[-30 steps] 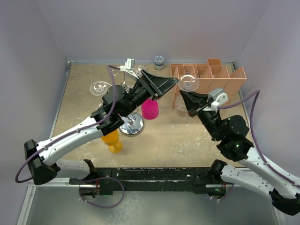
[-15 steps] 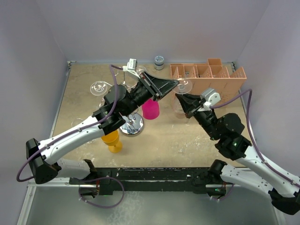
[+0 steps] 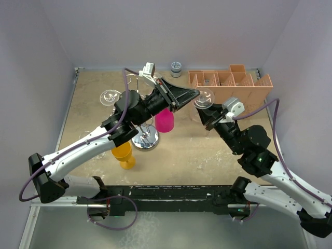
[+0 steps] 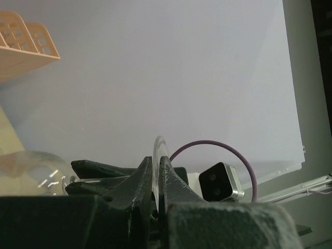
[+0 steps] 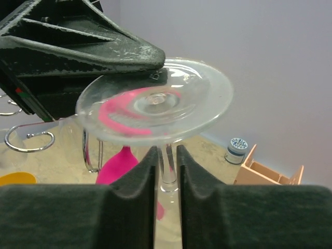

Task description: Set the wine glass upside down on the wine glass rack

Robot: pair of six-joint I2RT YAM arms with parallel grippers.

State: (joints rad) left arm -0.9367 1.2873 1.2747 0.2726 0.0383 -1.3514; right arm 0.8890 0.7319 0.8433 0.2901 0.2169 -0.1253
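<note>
You've got both arms on the clear stemmed wine glass [image 3: 204, 97]. It's upside down, held in the air to the right of the shiny silver wire wine glass rack [image 3: 146, 139] and apart from its scroll arms. Right gripper [image 5: 166, 155] is opening around the stem just under the foot, with the bowl hanging below. Left gripper [image 4: 157, 167] is pinched on the rim of the foot disc; in your left wrist view the disc sits edge-on between the two fingers. Glass is not on the rack. Solid pink cup [image 3: 166, 121] stands just right of the rack's base, between rack and glass. Yellow-orange cup [image 3: 123, 154] sits near the base, on its near-left side. Orange-pink slotted box [image 3: 233, 85] is far right of the rack.
</note>
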